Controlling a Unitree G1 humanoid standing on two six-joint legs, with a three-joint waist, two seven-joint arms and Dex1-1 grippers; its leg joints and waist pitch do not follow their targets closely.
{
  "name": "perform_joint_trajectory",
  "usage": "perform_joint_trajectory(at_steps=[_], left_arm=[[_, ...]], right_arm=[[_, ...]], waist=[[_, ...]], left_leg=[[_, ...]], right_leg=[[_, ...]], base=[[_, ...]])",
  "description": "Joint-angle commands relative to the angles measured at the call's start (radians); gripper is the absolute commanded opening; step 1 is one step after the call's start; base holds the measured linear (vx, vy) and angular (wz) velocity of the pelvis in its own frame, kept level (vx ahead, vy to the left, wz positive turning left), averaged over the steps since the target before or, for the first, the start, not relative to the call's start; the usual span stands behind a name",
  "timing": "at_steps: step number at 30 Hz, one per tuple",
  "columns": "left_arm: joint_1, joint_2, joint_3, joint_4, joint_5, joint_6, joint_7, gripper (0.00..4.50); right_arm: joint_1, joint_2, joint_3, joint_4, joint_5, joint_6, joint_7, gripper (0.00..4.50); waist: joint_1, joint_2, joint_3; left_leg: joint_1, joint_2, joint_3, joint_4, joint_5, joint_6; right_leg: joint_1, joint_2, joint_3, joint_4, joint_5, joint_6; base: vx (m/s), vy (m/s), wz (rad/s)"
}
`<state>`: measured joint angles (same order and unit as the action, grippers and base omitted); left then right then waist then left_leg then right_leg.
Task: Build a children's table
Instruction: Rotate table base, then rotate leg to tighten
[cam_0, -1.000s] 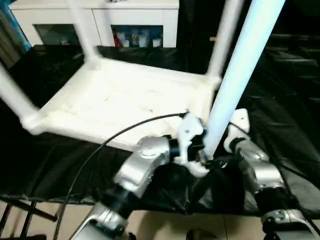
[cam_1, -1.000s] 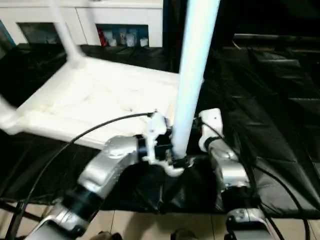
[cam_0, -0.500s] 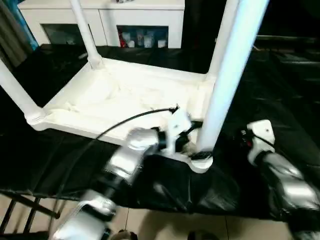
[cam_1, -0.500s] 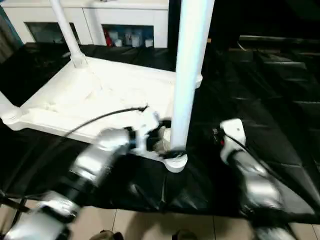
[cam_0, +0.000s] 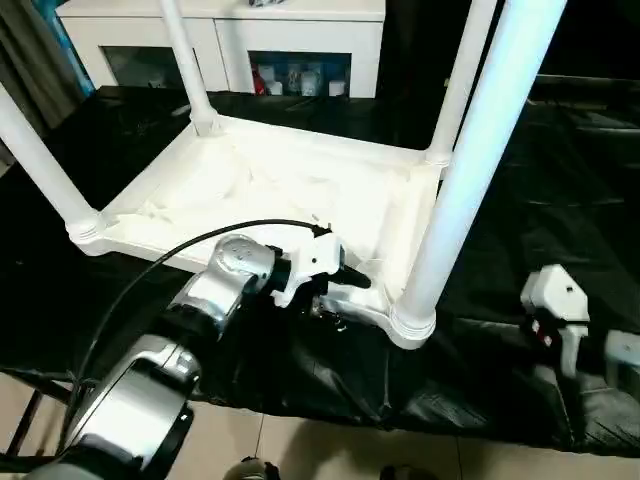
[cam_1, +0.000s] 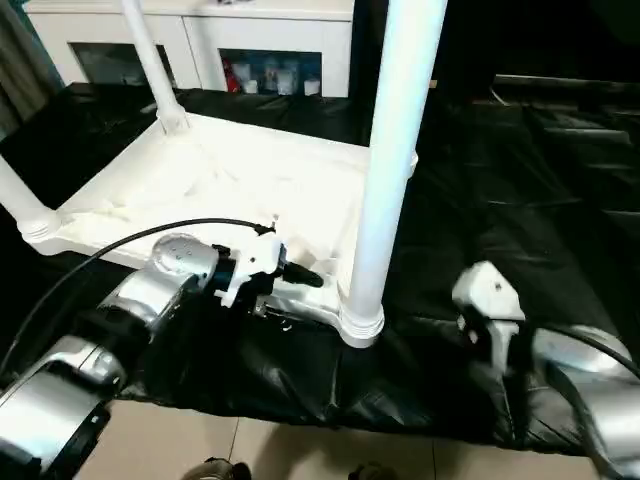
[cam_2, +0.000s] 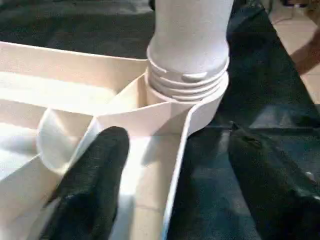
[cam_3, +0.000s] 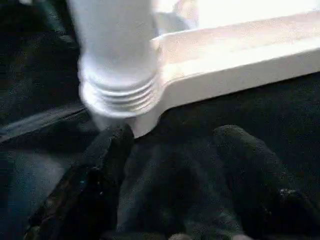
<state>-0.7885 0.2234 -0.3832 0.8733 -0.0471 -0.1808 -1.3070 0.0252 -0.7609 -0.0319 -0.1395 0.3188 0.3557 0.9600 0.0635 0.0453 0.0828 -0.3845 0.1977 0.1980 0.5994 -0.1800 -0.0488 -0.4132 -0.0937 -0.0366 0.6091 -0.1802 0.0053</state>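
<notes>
Apparently seated: leg in socket.

Light falls from above, and glare washes out the children's table underside toward twelve o'clock. The dark mat stays dim. Wrist views are soft, nearest fingers blurred.

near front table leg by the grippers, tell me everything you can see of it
The near front white tubular plastic leg stands upright, leaning slightly, its ridged threaded end seated in the rounded corner socket of the upside-down white plastic tabletop, which lies on black sheeting. It is smooth and glossy and runs out past the picture's top. Neither gripper holds it: the left gripper straddles the tabletop's rim beside the socket, the right gripper hangs open nearby.
</notes>
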Motion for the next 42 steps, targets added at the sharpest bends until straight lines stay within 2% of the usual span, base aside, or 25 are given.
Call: perform_joint_trajectory(at_steps=[1,2,3,5,7,8,9,10,12,16,19,22,23,24,29,34,36,37,40,41,42], left_arm=[[-0.026,0.001,-0.012,0.028,0.004,0.005,-0.026,3.3],[-0.032,0.001,-0.017,0.038,0.009,0.002,-0.032,3.22],[-0.039,-0.001,-0.021,0.053,0.016,-0.005,-0.028,3.08],[-0.062,-0.006,-0.021,0.103,0.035,-0.022,-0.018,2.94],[-0.082,-0.008,-0.014,0.148,0.049,-0.038,-0.023,2.88],[-0.085,-0.008,-0.012,0.154,0.051,-0.041,-0.026,2.62],[-0.088,-0.009,-0.011,0.16,0.053,-0.043,-0.028,2.62],[-0.097,-0.006,-0.006,0.18,0.059,-0.045,-0.039,2.49],[-0.101,-0.001,-0.003,0.194,0.064,-0.047,-0.045,2.45],[-0.111,0.003,-0.004,0.227,0.064,-0.054,-0.056,2.06],[-0.123,0.004,-0.005,0.258,0.079,-0.069,-0.058,1.79],[-0.136,0.004,-0.008,0.28,0.097,-0.082,-0.064,1.65],[-0.139,0.004,-0.01,0.285,0.102,-0.084,-0.065,1.5],[-0.141,0.004,-0.011,0.288,0.105,-0.085,-0.066,1.5],[-0.151,0.001,-0.019,0.309,0.124,-0.1,-0.059,0.92],[-0.159,-0.003,-0.013,0.33,0.143,-0.112,-0.062,0.71],[-0.16,-0.004,-0.01,0.335,0.144,-0.107,-0.068,0.42],[-0.16,-0.004,-0.009,0.335,0.144,-0.105,-0.07,0.42],[-0.151,-0.002,0.004,0.335,0.139,-0.087,-0.079,0.19],[-0.147,-0.001,0.008,0.334,0.136,-0.082,-0.08,0.19],[-0.141,-0.002,0.016,0.332,0.129,-0.065,-0.077,0.14]], right_arm=[[0.013,-0.022,-0.007,-0.051,0.025,0.036,0.023,3.38],[0.018,-0.026,-0.007,-0.059,0.028,0.042,0.025,3.38],[0.021,-0.03,-0.008,-0.065,0.03,0.046,0.026,3.41],[0.029,-0.039,-0.012,-0.084,0.037,0.056,0.022,3.58],[0.036,-0.047,-0.015,-0.103,0.041,0.071,0.022,3.79],[0.037,-0.049,-0.015,-0.105,0.041,0.073,0.023,3.9],[0.038,-0.05,-0.016,-0.106,0.041,0.074,0.024,3.9],[0.042,-0.053,-0.018,-0.111,0.041,0.079,0.027,4.01],[0.047,-0.054,-0.019,-0.12,0.044,0.086,0.027,4.12],[0.049,-0.055,-0.013,-0.136,0.05,0.099,0.025,4.49],[0.05,-0.056,-0.008,-0.143,0.052,0.104,0.02,4.5],[0.052,-0.055,-0.007,-0.153,0.052,0.111,0.017,4.5],[0.053,-0.054,-0.007,-0.155,0.051,0.113,0.016,4.5],[0.055,-0.054,-0.006,-0.157,0.05,0.113,0.015,4.5],[0.062,-0.052,-0.008,-0.168,0.049,0.117,0.012,4.5],[0.065,-0.05,-0.008,-0.173,0.05,0.119,0.009,4.5],[0.064,-0.047,-0.006,-0.173,0.049,0.119,0.008,4.5],[0.063,-0.046,-0.005,-0.173,0.05,0.118,0.008,4.5],[0.047,-0.022,0.001,-0.164,0.052,0.106,-0.001,4.5],[0.043,-0.013,0.002,-0.162,0.054,0.102,-0.004,4.5],[0.032,0.004,0.006,-0.153,0.05,0.093,-0.017,4.5]], waist=[[0.008,-0.02,-0.072],[0.009,-0.02,-0.072],[0.008,-0.008,-0.073],[0.005,-0.017,-0.072],[0.007,-0.016,-0.072],[0.007,-0.017,-0.073],[0.008,-0.007,-0.075],[0.006,-0.011,-0.076],[0.007,-0.011,-0.076],[0.008,-0.008,-0.076],[0.009,-0.008,-0.075],[0.009,-0.003,-0.075],[0.008,-0.005,-0.075],[0.009,-0.003,-0.076],[0.008,0.001,-0.076],[0.006,0.001,-0.075],[0.006,0.001,-0.075],[0.006,0.001,-0.075],[0.004,0.002,-0.077],[0.003,-0.002,-0.075],[0.002,-0.001,-0.075]], left_leg=[[0.013,0.025,-0.012,-0.065,-0.201,0.094],[0.013,0.026,-0.012,-0.066,-0.203,0.093],[0.014,0.025,-0.014,-0.065,-0.21,0.088],[0.014,0.023,-0.013,-0.065,-0.222,0.085],[0.015,0.022,-0.013,-0.065,-0.221,0.082],[0.014,0.022,-0.014,-0.065,-0.218,0.081],[0.014,0.024,-0.016,-0.066,-0.214,0.08],[0.014,0.023,-0.015,-0.066,-0.213,0.08],[0.013,0.025,-0.015,-0.065,-0.207,0.082],[0.013,0.024,-0.015,-0.065,-0.212,0.085],[0.015,0.024,-0.015,-0.066,-0.227,0.077],[0.016,0.024,-0.016,-0.067,-0.232,0.07],[0.016,0.024,-0.016,-0.067,-0.232,0.069],[0.015,0.025,-0.016,-0.067,-0.227,0.069],[0.014,0.024,-0.016,-0.065,-0.219,0.075],[0.014,0.024,-0.017,-0.066,-0.222,0.078],[0.015,0.024,-0.016,-0.066,-0.228,0.076],[0.015,0.024,-0.017,-0.066,-0.227,0.076],[0.013,0.024,-0.017,-0.066,-0.214,0.08],[0.012,0.024,-0.016,-0.067,-0.215,0.082],[0.012,0.024,-0.017,-0.067,-0.215,0.084]], right_leg=[[0.059,-0.04,0.026,-0.078,-0.17,-0.254],[0.058,-0.042,0.027,-0.078,-0.179,-0.254],[0.058,-0.043,0.025,-0.078,-0.191,-0.255],[0.058,-0.041,0.026,-0.083,-0.209,-0.248],[0.057,-0.04,0.025,-0.087,-0.229,-0.237],[0.058,-0.041,0.026,-0.086,-0.225,-0.235],[0.058,-0.043,0.025,-0.083,-0.213,-0.239],[0.059,-0.041,0.025,-0.083,-0.197,-0.244],[0.06,-0.041,0.024,-0.08,-0.171,-0.256],[0.061,-0.042,0.024,-0.08,-0.169,-0.265],[0.06,-0.042,0.024,-0.084,-0.195,-0.254],[0.06,-0.043,0.024,-0.084,-0.203,-0.254],[0.06,-0.043,0.024,-0.084,-0.198,-0.254],[0.062,-0.043,0.024,-0.083,-0.178,-0.26],[0.063,-0.043,0.023,-0.081,-0.156,-0.268],[0.063,-0.043,0.022,-0.081,-0.161,-0.267],[0.062,-0.044,0.023,-0.083,-0.18,-0.265],[0.063,-0.044,0.023,-0.083,-0.179,-0.264],[0.063,-0.044,0.022,-0.08,-0.152,-0.271],[0.062,-0.043,0.022,-0.081,-0.153,-0.272],[0.062,-0.044,0.021,-0.081,-0.157,-0.271]], base=[[0.0,0.0,0.0],[0.0,0.0,0.0],[0.0,0.0,0.0],[0.0,0.0,0.0],[0.0,0.0,0.0],[0.0,0.0,0.0],[0.0,0.0,0.0],[0.0,0.0,0.0],[0.0,0.0,0.0],[0.0,0.0,0.0],[0.0,0.0,0.0],[0.0,0.0,0.0],[0.0,0.0,0.0],[0.0,0.0,0.0],[0.0,0.0,0.0],[0.0,0.0,0.0],[0.0,0.0,0.0],[0.0,0.0,0.0],[0.0,0.0,0.0],[0.0,0.0,0.0],[0.0,0.0,0.0]])
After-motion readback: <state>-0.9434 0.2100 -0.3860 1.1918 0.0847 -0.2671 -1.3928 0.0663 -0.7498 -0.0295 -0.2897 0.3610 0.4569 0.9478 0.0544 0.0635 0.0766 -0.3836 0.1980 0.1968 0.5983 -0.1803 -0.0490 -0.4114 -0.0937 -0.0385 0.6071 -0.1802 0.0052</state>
